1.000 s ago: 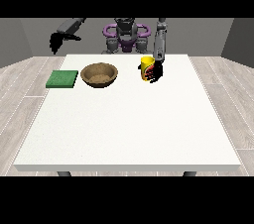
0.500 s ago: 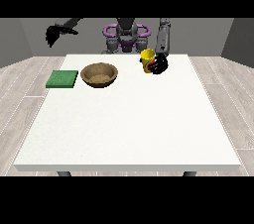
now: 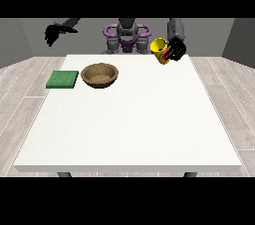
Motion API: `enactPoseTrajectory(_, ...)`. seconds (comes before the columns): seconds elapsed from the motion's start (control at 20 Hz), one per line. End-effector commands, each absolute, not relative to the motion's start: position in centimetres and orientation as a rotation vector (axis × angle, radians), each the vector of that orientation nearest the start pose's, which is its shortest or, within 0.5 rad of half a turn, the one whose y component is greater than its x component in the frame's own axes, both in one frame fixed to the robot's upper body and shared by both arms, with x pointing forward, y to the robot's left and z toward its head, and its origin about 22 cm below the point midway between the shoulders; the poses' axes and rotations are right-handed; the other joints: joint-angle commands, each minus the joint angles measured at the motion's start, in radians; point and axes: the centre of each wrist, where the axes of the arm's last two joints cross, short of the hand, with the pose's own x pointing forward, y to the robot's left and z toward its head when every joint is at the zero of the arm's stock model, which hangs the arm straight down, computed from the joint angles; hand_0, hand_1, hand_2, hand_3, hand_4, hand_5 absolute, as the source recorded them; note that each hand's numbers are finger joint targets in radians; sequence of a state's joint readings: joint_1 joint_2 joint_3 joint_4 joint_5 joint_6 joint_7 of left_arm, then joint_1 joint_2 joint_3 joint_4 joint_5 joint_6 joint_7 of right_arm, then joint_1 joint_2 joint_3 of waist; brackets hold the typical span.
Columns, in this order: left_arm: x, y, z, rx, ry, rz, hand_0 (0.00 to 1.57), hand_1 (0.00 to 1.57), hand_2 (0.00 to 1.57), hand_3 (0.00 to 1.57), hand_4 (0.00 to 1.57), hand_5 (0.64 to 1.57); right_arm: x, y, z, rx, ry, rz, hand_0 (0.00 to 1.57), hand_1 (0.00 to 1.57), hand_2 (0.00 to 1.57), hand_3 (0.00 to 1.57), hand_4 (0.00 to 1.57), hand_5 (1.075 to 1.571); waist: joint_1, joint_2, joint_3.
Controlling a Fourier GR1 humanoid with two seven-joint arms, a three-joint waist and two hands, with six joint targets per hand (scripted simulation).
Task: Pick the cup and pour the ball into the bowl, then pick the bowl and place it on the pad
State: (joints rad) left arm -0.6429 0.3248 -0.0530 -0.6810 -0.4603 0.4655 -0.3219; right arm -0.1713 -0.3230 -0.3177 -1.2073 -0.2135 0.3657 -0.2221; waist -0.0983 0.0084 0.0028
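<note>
A yellow cup (image 3: 159,49) is lifted above the table's far right part, tilted with its mouth turned towards the view's left. The hand at the view's right (image 3: 175,51) is curled round it. No ball shows. A brown wooden bowl (image 3: 100,75) stands upright on the white table (image 3: 129,124), left of the cup and lower. A flat green pad (image 3: 63,79) lies just left of the bowl. The hand at the view's left (image 3: 54,33) hangs high above the table's far left corner, holding nothing.
The robot's torso with purple rings (image 3: 126,36) stands behind the table's far edge. A wide bare stretch of table lies in front of the bowl and the pad.
The hand at the view's right has lifted the cup off the table and tilted it. The hand at the view's left has risen higher.
</note>
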Motion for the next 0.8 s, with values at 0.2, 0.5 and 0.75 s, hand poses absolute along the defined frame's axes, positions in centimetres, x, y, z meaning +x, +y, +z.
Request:
enactPoseTrajectory(0.2,40.0,25.8,3.4,0.993,-1.643,-0.704,1.49,1.49,1.57,1.57,1.57,1.273,26.6,-39.9,0.1,0.057,-1.710,0.018,0.00,0.00,0.00,0.00,0.00,1.569,-0.003,0.016,-0.0025)
enactPoseTrajectory(0.5,41.6,18.9,5.3,1.166,-1.576,-0.907,1.50,1.50,1.57,1.57,1.52,1.241,27.0,-40.1,-0.4,0.046,-1.641,0.022,0.00,0.00,0.00,0.00,0.00,1.570,-0.008,-0.045,-0.0012)
enactPoseTrajectory(0.75,42.2,18.3,6.1,1.392,-1.519,-1.137,1.55,1.55,1.57,1.57,1.57,1.244,26.1,-39.7,-1.7,0.071,-1.635,0.046,0.00,0.00,0.00,0.00,0.00,1.571,-0.039,-0.061,-0.0013)
